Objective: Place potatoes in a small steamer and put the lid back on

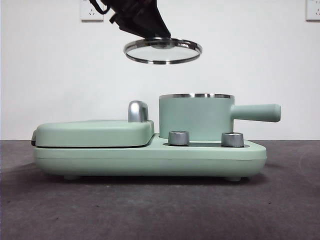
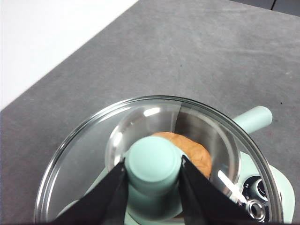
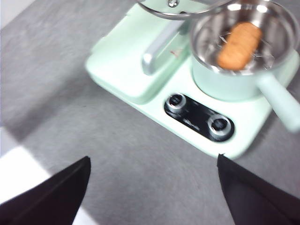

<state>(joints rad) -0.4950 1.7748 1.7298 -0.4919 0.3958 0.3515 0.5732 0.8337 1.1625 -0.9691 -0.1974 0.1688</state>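
While the left gripper (image 2: 152, 171) has its jaws closed tight on the mint-green knob of the lid (image 1: 163, 51), it holds that lid level in the air, above the small steamer (image 1: 196, 118) and a little to its left. Held flat by the knob like this, the lid looks ready to be brought over the rim and lowered squarely; that is my reading of the pose. Its glass is clear inside a shiny steel ring, about as wide as the pot.

Through the glass the left wrist view shows the potato (image 2: 193, 152) lying inside the steamer, so the first half of the task appears done. It is lumpy, oblong and orange-brown, and narrower than the pot.

Further out, the steamer sits on the right side of a mint-green cooker base (image 1: 150, 159), with its straight handle pointing right. A flat griddle cover (image 1: 92, 133) with a chrome handle lies on the left, and two steel dials (image 1: 179, 138) face the near edge. The cooker rests on a dark grey bench (image 1: 150, 210).

Well back over the near bench, the right gripper (image 3: 152, 187) has its jaws spread wide and holds nothing.
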